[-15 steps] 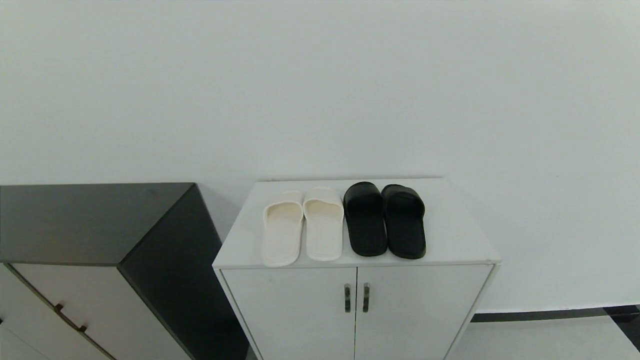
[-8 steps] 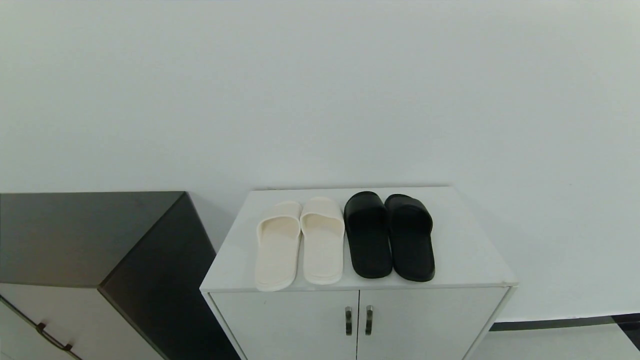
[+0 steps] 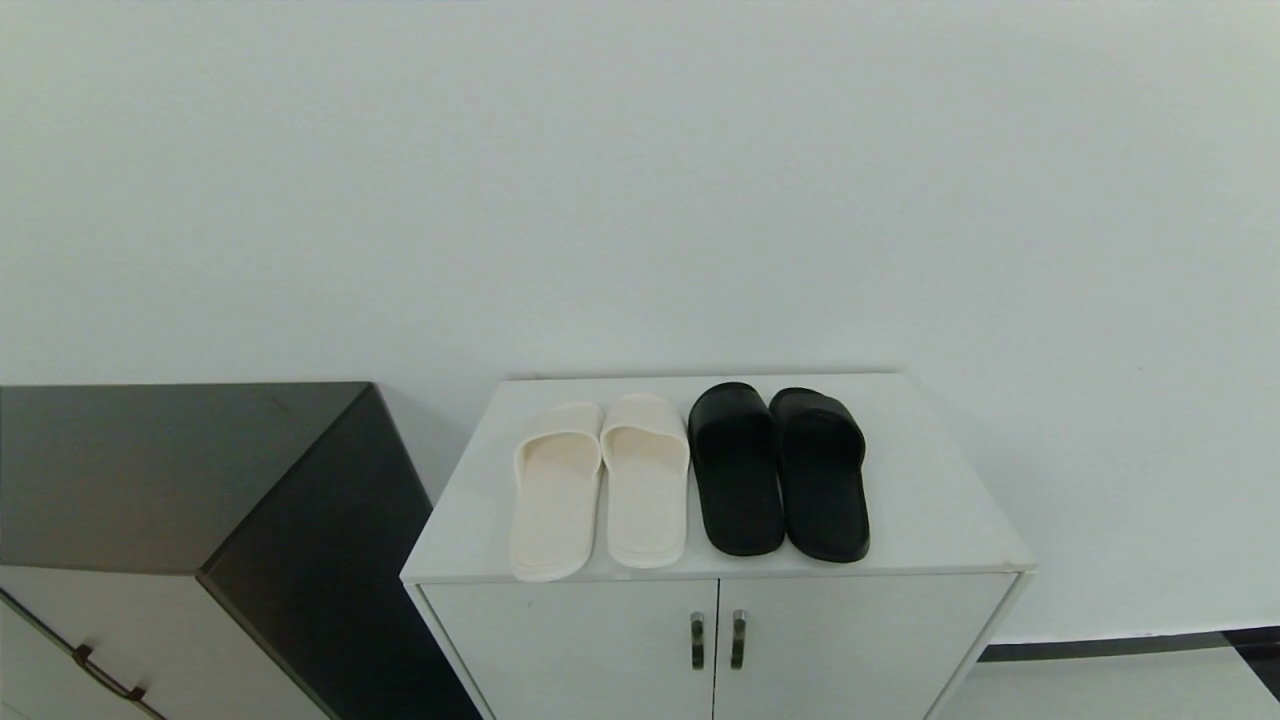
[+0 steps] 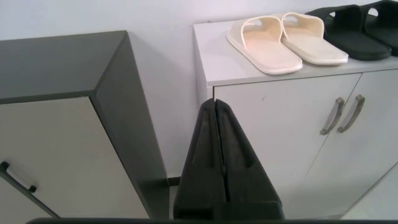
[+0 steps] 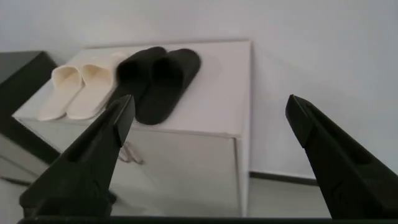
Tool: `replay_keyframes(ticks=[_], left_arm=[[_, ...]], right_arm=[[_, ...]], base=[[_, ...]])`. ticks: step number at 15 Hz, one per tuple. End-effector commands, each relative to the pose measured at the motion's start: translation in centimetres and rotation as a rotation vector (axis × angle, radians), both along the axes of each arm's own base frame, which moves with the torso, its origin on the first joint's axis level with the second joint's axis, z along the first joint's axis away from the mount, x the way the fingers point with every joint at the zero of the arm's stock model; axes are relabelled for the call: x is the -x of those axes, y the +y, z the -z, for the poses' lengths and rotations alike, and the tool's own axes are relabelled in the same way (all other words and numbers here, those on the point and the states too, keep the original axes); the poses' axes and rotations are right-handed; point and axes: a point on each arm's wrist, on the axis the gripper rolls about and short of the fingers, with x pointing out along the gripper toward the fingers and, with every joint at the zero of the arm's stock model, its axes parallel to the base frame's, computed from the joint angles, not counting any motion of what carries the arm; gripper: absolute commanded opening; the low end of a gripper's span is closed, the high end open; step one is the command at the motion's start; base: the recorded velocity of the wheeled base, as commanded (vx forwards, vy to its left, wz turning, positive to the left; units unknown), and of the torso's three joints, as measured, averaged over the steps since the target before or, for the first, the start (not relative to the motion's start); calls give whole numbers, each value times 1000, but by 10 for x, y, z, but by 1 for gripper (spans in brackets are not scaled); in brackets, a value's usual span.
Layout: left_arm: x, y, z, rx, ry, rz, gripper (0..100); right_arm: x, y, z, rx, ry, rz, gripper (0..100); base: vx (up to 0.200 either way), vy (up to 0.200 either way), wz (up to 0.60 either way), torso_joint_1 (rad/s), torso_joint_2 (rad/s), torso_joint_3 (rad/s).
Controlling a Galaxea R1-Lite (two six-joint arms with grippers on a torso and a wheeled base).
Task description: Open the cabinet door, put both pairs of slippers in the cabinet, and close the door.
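Note:
A white cabinet point(image 3: 940, 520) stands against the wall with both doors shut and two metal handles point(image 3: 696, 640) at the middle seam. On its top lie a cream pair of slippers point(image 3: 600, 485) on the left and a black pair of slippers point(image 3: 778, 470) on the right, toes to the wall. My left gripper point(image 4: 215, 102) is shut and holds nothing, off the cabinet's point(image 4: 273, 118) left front corner and below the cream slippers point(image 4: 286, 43). My right gripper point(image 5: 208, 112) is open and holds nothing, well short of the black slippers point(image 5: 158, 78) and the cabinet point(image 5: 211, 93).
A dark cabinet point(image 3: 180, 470) with pale drawer fronts stands close to the left of the white one, with a narrow gap between them. A plain white wall is right behind both. Pale floor point(image 3: 1100, 685) lies to the right of the white cabinet.
The head camera shifted between one second and half a second ago, so the cabinet appears larger and lower. Since then nothing in the head view has moved, but my right gripper has moved up and sideways; the slippers lie as before.

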Motion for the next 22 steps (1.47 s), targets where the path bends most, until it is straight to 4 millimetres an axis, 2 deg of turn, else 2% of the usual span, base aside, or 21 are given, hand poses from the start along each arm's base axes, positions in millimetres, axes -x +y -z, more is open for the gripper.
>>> replay_keyframes(ticks=[1, 2, 3, 4, 7, 10, 15, 20, 22], left_arm=[[0, 0, 0, 0, 2, 1, 0], [0, 0, 0, 0, 2, 1, 0], [0, 0, 0, 0, 2, 1, 0], [0, 0, 0, 0, 2, 1, 0], [0, 0, 0, 0, 2, 1, 0], [0, 0, 0, 0, 2, 1, 0], [0, 0, 0, 2, 2, 1, 0], [0, 0, 0, 3, 2, 1, 0], [0, 0, 0, 3, 3, 1, 0]], right_arm=[[-95, 90, 15, -21, 194, -152, 100], [-106, 106, 15, -10, 195, -146, 100], [-112, 114, 15, -3, 198, -147, 100], [-131, 131, 12, 7, 192, -116, 100], [-152, 159, 15, 28, 187, -76, 100], [-162, 182, 28, 67, 193, -6, 100], [-165, 208, 33, 105, 154, 113, 100], [-192, 227, 72, 103, 155, 152, 100], [-206, 232, 81, 98, 152, 173, 100]], base=[[0, 0, 0, 0, 0, 0], [0, 0, 0, 0, 0, 0], [0, 0, 0, 0, 0, 0], [0, 0, 0, 0, 0, 0], [0, 0, 0, 0, 0, 0], [0, 0, 0, 0, 0, 0], [0, 0, 0, 0, 0, 0], [0, 0, 0, 0, 0, 0], [0, 0, 0, 0, 0, 0]])
